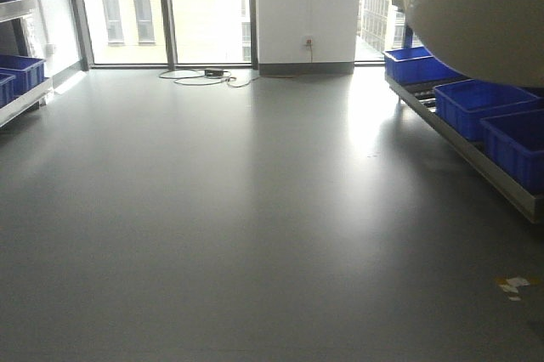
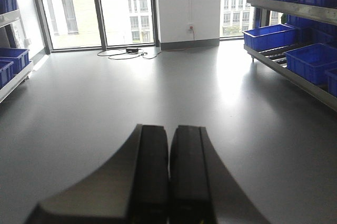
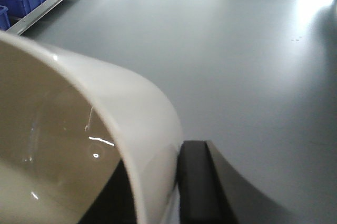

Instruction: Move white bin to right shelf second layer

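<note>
Facing a broad grey floor [image 1: 255, 209], open all the way to the windows. Along its right edge, the right shelf [image 2: 287, 74], steel-lipped and loaded with blue crates [image 1: 472, 103]. Taking the upper level [image 2: 295, 7] for the second layer (a guess, and crowded with crates as far as visible).

Up in the top right corner of the front view, the white bin [image 1: 476, 14], carried in the air, clear of floor and shelf alike. Held by the right gripper [image 3: 155, 192], clamped across the wall at the rim, one finger [image 3: 196, 182] outside, the other down inside.

Looks empty in what shows, so probably light, and stiff enough to take a pinch. Glossy too, hence slippery, with no handles to hook. Best hold right there at the rim, wall deep between the pads. Hanging off one side, likely to swing or tip if jolted.

Left gripper [image 2: 169, 171] closed tight, fingers together, holding nothing. Free to steady the far wall if needed.
</note>
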